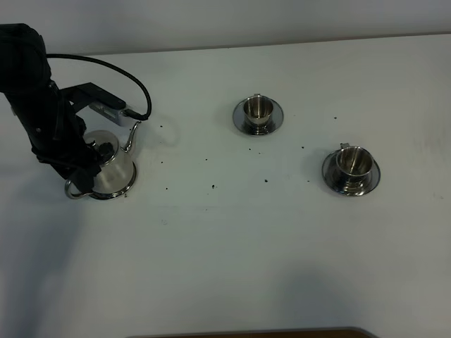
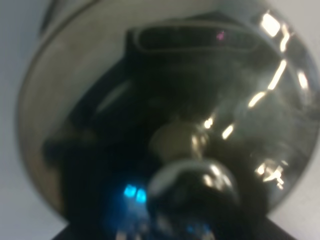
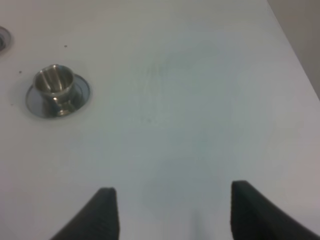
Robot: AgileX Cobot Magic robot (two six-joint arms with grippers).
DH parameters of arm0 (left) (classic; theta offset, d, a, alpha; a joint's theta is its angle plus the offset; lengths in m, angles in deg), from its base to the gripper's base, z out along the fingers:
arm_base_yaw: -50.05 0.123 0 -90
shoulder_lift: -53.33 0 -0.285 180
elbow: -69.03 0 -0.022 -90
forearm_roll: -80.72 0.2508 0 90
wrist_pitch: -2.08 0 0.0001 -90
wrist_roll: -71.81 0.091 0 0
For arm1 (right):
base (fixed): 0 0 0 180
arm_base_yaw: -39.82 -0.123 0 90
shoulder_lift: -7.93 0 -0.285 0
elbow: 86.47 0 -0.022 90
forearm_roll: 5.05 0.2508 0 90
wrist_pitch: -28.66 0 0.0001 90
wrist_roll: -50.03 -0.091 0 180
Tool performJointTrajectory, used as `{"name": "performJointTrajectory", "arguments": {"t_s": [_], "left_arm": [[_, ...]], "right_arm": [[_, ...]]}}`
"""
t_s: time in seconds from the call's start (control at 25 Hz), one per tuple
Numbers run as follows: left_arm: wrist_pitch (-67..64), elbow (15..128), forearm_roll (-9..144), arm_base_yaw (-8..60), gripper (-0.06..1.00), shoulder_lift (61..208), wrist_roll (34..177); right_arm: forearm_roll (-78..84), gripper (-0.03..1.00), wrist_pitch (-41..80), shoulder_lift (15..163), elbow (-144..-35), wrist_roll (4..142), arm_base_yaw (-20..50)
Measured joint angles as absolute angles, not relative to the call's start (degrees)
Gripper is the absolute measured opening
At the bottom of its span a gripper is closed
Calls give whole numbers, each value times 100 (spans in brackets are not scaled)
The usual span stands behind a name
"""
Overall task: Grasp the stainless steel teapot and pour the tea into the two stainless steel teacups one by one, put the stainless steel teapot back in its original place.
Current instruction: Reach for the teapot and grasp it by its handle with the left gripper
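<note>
both grippers gape — right gripper (image 3: 170,202) idle, left gripper (image 1: 90,156) over the teapot (image 1: 113,165) on its coaster (image 1: 120,193), table's (image 1: 282,246) left; a skewed bite on the slick handle (image 1: 74,189) could tip it, spilling.

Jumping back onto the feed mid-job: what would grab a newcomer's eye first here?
The black left arm hunched over the shiny teapot at the left of the white table, with the pot's domed lid filling the left wrist view. Next, a steel teacup at rear centre and a second teacup further right and nearer the front, with dark specks scattered between pot and cups.
</note>
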State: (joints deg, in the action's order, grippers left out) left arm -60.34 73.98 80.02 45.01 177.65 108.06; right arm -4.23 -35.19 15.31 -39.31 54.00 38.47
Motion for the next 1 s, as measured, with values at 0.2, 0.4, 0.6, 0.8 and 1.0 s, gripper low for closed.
{"name": "performJointTrajectory", "arguments": {"t_s": [0.2, 0.4, 0.6, 0.8, 1.0], "left_arm": [[-6034, 7398, 8037, 4501, 51, 17843, 10808], [-6023, 7398, 8038, 4490, 49, 17843, 10808], [-6023, 7398, 8038, 4490, 39, 17843, 10808], [-6034, 7398, 8038, 4485, 25, 17848, 10808], [-6034, 7398, 8033, 4485, 25, 17848, 10797]], "right_arm": [[-423, 49, -3519, 1531, -3931, 5400, 3847], [-423, 49, -3519, 1531, -3931, 5400, 3847], [-423, 49, -3519, 1531, -3931, 5395, 3847], [-423, 49, -3519, 1531, -3931, 5395, 3847], [-423, 49, -3519, 1531, -3931, 5402, 3847]]}}
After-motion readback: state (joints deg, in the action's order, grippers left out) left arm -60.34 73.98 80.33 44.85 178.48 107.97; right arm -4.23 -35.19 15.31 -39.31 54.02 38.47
